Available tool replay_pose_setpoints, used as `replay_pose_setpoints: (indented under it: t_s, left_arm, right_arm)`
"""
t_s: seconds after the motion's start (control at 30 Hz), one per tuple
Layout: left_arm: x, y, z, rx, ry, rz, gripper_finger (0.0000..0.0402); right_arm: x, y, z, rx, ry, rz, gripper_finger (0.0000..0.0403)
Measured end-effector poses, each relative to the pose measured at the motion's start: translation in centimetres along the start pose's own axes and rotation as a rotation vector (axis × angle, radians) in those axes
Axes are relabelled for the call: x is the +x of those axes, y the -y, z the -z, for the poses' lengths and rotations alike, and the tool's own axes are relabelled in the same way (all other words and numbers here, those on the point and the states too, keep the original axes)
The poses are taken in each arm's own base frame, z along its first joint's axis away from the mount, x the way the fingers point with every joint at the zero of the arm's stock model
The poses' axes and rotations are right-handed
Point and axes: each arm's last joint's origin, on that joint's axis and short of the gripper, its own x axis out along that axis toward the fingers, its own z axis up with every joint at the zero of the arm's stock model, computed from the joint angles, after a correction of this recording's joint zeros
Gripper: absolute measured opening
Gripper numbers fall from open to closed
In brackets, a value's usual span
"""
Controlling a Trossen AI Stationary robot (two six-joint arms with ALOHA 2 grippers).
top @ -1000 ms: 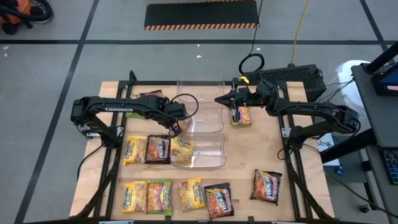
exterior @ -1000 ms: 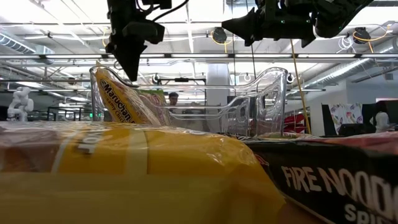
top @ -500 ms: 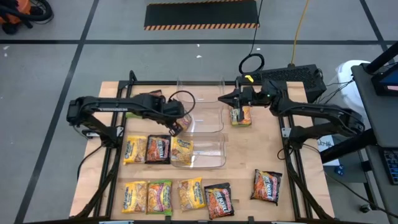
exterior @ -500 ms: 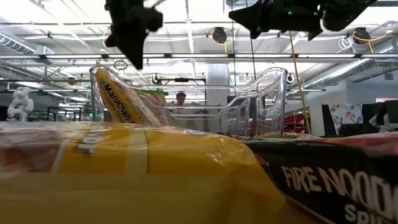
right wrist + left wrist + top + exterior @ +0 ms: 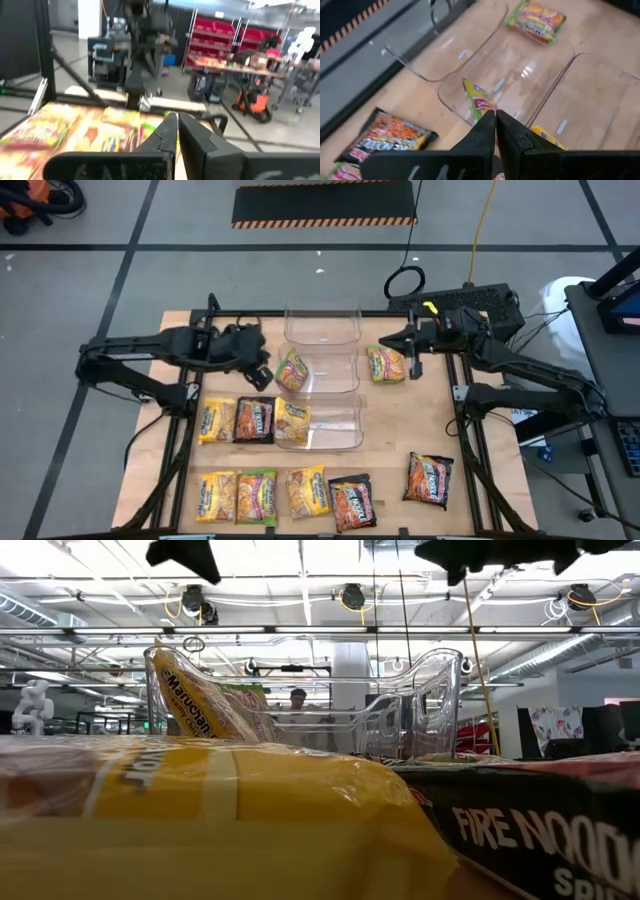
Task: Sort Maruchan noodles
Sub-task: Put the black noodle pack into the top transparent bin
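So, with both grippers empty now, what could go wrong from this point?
1. The green-yellow packet leans on the wall of the middle clear bin; it might tip out.
2. The orange packet lies on the table beside that bin, probably unsorted.
3. The left gripper, shut, sits close to the leaning packet and could knock it. The right gripper is shut too.

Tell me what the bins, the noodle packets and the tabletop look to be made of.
The bins look like clear rigid plastic: the wood shows through and the rims catch glare. The noodle packets seem to be glossy printed plastic film, with crinkles and highlights. The tabletop looks like pale wood or plywood with a matt finish, though it could be laminate.
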Motion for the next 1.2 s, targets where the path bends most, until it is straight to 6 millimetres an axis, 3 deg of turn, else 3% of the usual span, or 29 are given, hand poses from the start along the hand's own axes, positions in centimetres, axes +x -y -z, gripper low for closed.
replay_pose_setpoints:
  t_s: [0.3,0.77,0.9,1.2]
  left_arm:
    - [-3.9,-0.9,0.9,0.06,0.094,0.086,0.0021]
    - [-9.2,-4.4,3.6,0.121,0.162,0.165,0.0021]
    - [-10.1,-5.2,4.1,0.127,0.192,0.175,0.0021]
    - [-10.7,-5.3,4.5,0.152,0.202,0.21,0.0021]
  right_arm:
    - [-2.5,-1.0,-0.6,0.017,-0.024,0.059,0.0013]
    - [-2.5,-1.0,-0.4,0.089,-0.043,0.058,0.0013]
    - [-2.5,-1.1,0.0,0.195,-0.078,0.052,0.0013]
    - [-2.9,-2.2,2.4,0.417,-0.334,-0.013,0.0013]
